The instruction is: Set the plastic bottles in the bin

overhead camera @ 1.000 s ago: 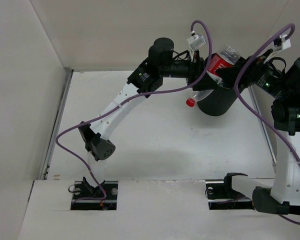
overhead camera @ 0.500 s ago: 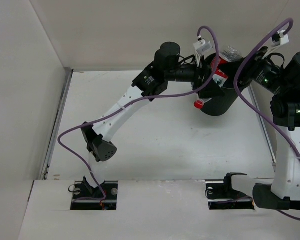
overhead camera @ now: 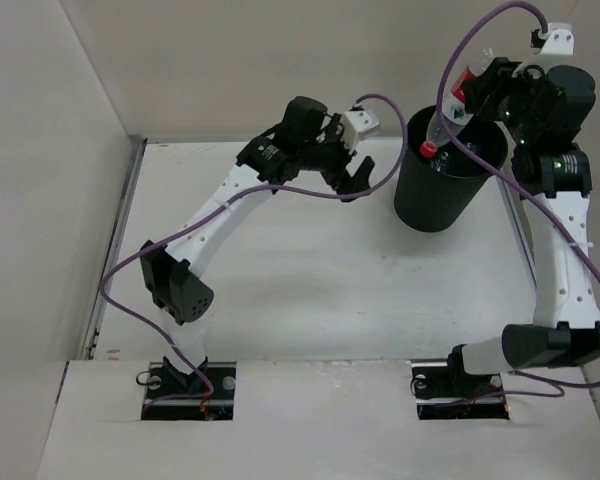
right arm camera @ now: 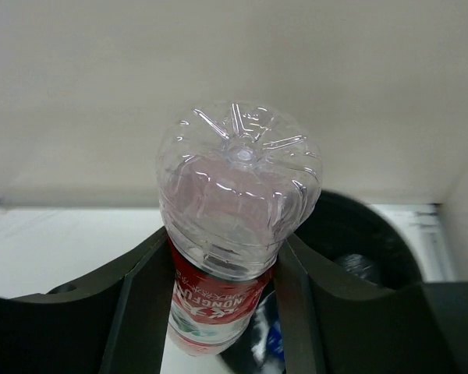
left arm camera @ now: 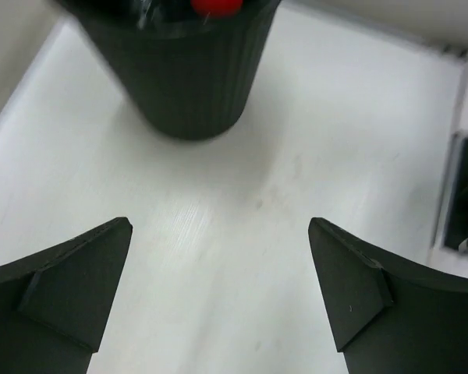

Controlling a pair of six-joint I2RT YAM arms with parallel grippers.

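Black and ribbed, the round plastic wastebasket [overhead camera: 435, 205] [left arm camera: 191, 70] [right arm camera: 359, 234] stands far right on the white table [overhead camera: 310, 270]. Just above its mouth, the right gripper [overhead camera: 472, 95] [right arm camera: 222, 288] clamps a clear plastic bottle with a red label [overhead camera: 458, 98] [right arm camera: 238, 195], base up. Beside the wastebasket, the left gripper [overhead camera: 352, 180] [left arm camera: 218, 234] hangs with fingers spread wide, empty.

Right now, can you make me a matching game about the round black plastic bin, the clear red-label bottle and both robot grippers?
1. round black plastic bin
2. clear plastic bottle with red label
3. left gripper
4. right gripper

A. wide open, empty
B. held cap end down
C. standing on the white table
D. shut on the bottle

Pairs: 1-C, 2-B, 3-A, 4-D
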